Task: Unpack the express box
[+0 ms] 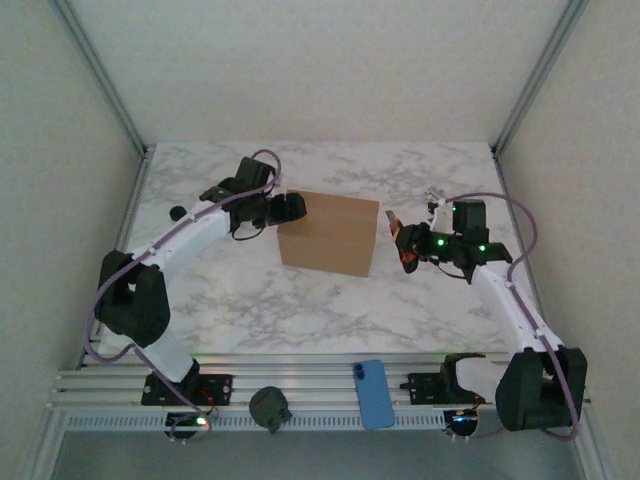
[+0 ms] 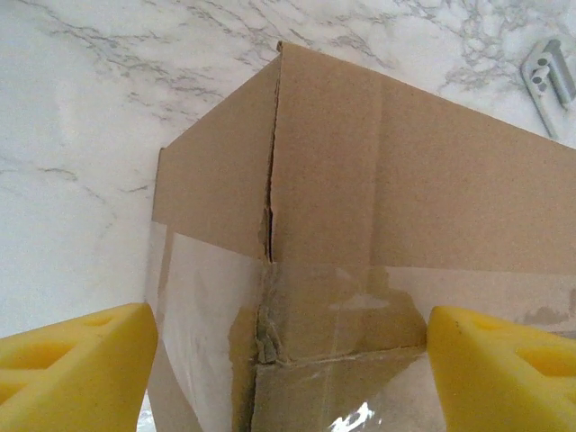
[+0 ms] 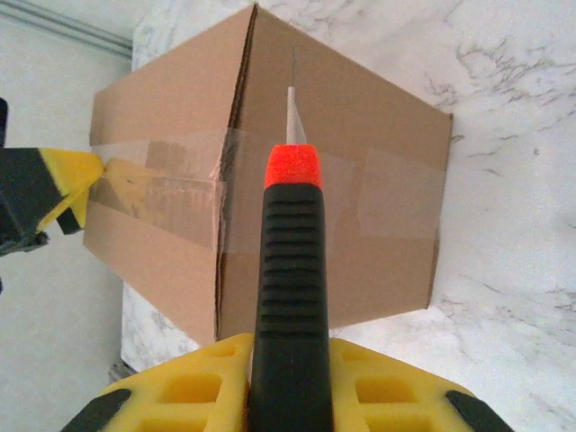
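Between the two grippers, the express box [image 1: 330,232] stands sealed on the marble table [image 1: 250,300], with clear tape [image 3: 180,189] unbroken across its seam. Left gripper [image 1: 292,209]: fingers spread astride the box's near corner; contact cannot be confirmed. Right gripper [image 1: 403,247]: clamped on a utility knife [image 3: 290,270], blade [image 3: 293,112] aimed at the taped face just ahead. Assessment: cutting not begun; opening the flaps and removing the contents remain outstanding.
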Available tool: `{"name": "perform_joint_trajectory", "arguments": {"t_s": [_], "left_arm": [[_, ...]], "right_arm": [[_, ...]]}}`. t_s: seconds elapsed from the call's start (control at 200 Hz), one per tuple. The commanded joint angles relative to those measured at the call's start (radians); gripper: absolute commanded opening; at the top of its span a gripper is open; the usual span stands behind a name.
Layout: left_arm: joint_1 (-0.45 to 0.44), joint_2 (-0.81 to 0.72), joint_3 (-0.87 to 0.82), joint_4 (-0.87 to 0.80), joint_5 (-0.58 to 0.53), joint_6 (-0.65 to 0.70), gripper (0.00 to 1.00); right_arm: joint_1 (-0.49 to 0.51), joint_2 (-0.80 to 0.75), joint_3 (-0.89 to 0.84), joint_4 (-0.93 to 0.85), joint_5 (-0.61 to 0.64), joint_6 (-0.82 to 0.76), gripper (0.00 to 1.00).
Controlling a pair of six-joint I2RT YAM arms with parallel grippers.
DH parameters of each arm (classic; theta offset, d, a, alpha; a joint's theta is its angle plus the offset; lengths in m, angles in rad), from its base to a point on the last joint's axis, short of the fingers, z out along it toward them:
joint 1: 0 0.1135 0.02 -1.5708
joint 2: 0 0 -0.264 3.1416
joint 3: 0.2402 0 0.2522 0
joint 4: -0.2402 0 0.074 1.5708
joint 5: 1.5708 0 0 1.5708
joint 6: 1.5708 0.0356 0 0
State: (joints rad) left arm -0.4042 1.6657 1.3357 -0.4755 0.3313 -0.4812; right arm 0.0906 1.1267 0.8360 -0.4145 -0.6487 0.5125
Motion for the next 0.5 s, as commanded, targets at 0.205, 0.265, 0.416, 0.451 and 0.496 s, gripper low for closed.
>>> {"name": "perform_joint_trajectory", "arguments": {"t_s": [0.205,0.265,0.416,0.451,0.496], "left_arm": [[-0.001,0.031,0.011,-0.094,-0.117,0.021,0.77],[-0.001,0.034,0.011,-0.09,-0.117,0.018,0.77],[-0.001,0.039,0.014,-0.086,-0.115,0.014,0.77],[-0.001,0.039,0.016,-0.085,-0.115,0.013,0.77],[-0.001,0.039,0.016,-0.084,-0.115,0.012,0.77]], "right_arm": [[-0.043,-0.04,-0.074,0.148,-0.25,-0.006,0.0],[-0.043,-0.03,-0.077,0.15,-0.258,-0.014,0.0],[-0.042,-0.001,-0.075,0.156,-0.284,-0.022,0.0],[-0.042,0.002,-0.076,0.155,-0.285,-0.022,0.0],[-0.042,0.007,-0.075,0.15,-0.285,-0.025,0.0]]}}
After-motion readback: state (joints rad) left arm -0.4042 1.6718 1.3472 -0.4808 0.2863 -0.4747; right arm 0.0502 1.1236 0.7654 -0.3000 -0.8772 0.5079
